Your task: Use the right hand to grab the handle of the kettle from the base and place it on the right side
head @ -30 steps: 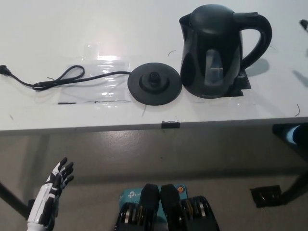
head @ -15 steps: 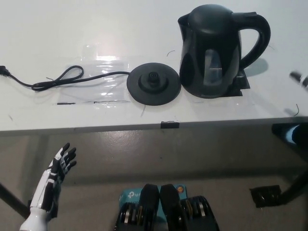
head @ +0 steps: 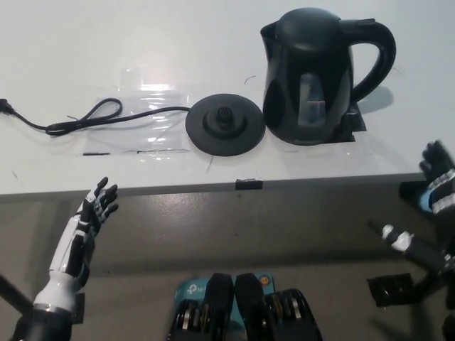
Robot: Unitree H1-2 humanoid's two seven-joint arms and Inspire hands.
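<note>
A white bench (head: pixel 85 57) fills the upper part of the head view, its front edge running across the middle of the frame above a grey floor. On the bench's right half a black kettle (head: pixel 313 78) stands upright off its stand, handle (head: pixel 373 57) turned to the right, over a dark patch on the bench top. Just to the kettle's left lies the round black base (head: pixel 225 126), bare, close beside the kettle; whether the two touch cannot be told. A black cord (head: pixel 85 117) loops away from the base toward the left edge. Below the bench edge at lower left, the white left hand (head: pixel 91 220) is raised, fingers spread and grasping nothing. At the right edge the black right hand (head: pixel 437 181) shows only partly, its fingers' state unclear.
</note>
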